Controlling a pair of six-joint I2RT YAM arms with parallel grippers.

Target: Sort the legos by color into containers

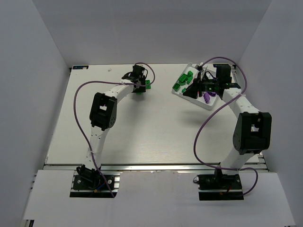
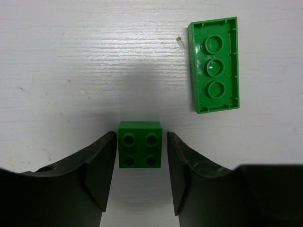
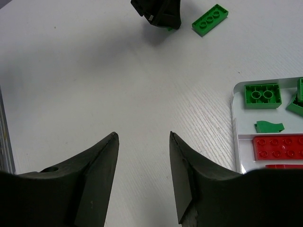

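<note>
1. Two loose bricks lie on the table [image 2: 71,71], well apart from the tray [image 3: 235,123]: a small green brick [image 2: 139,144] and, near it, a long green brick [image 2: 214,65] turned hollow side up.
2. The left gripper [image 2: 141,136] straddles the small green brick, its jaws spread with a narrow gap on each side.
3. The right gripper [image 3: 143,137] is spread and empty, just beside the tray.
4. One tray compartment holds green pieces [image 3: 262,96]; the next holds a red brick [image 3: 279,147].

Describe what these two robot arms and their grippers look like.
Both the left arm and right arm have white links, boxy black joints and a looping purple cable. Gripper fingers are matte black, curved, tapering.
</note>
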